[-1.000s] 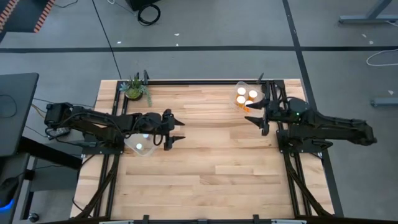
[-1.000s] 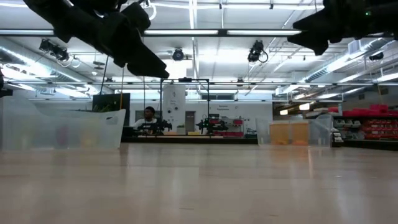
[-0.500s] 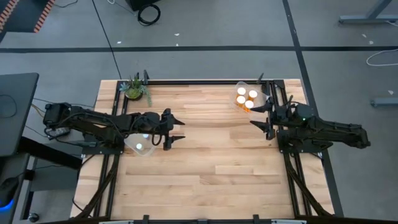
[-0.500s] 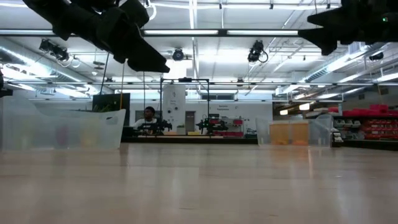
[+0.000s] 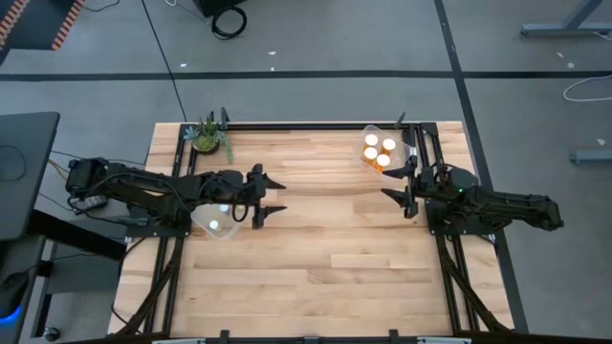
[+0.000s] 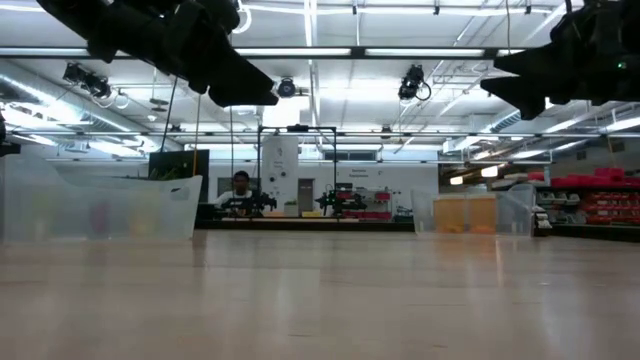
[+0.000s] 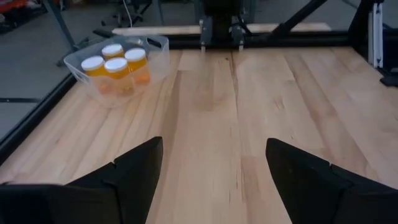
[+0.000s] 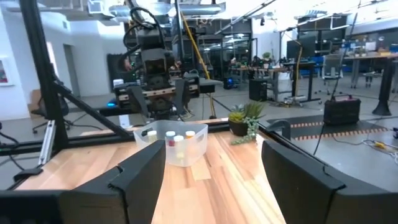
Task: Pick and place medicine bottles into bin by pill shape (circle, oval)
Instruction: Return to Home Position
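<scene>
Four amber bottles with white caps (image 5: 379, 151) stand in a clear bin (image 5: 368, 132) at the table's far right; they also show in the left wrist view (image 7: 116, 65). A second clear bin (image 5: 206, 229) at the left holds bottles (image 8: 172, 140); from above only two white caps show beside my left arm. My left gripper (image 5: 275, 195) is open and empty, above the table just right of that bin. My right gripper (image 5: 392, 184) is open and empty, above the table just near of the far right bin.
A small green potted plant (image 5: 207, 137) stands at the far left corner. A black frame (image 5: 306, 124) runs along the table's far edge and sides. Bare wood (image 5: 325, 248) lies between the arms and toward the near edge.
My right gripper has moved down a little and turned slightly beside the far right bin, staying open and empty. The bottles and bins have not moved.
</scene>
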